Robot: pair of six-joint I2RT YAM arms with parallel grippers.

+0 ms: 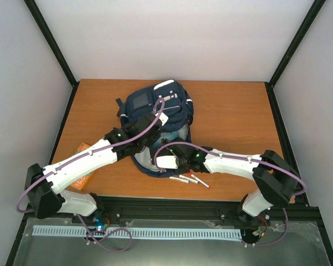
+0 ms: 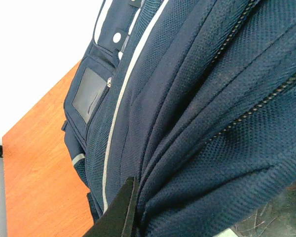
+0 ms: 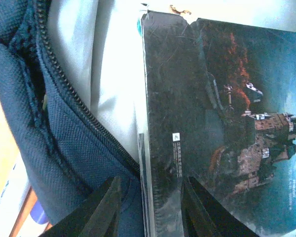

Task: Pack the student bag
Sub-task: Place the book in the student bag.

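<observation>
Presently left gripper (image 2: 132, 200) clamped on navy backpack (image 2: 197, 98) fabric. Right gripper (image 3: 152, 183) straddles castle-cover book (image 3: 222, 98) edge; whether it grips, cannot tell.

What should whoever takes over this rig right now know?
Left fingers: shut on a fold of the bag.
Right fingers: either side of the book's edge; grip unclear.
Book: in the bag's open mouth, against the pale lining.
Done: bag unzipped, book going in.
Left: seat the book; pens and an orange item lie on the table, unpacked; zip up.
</observation>
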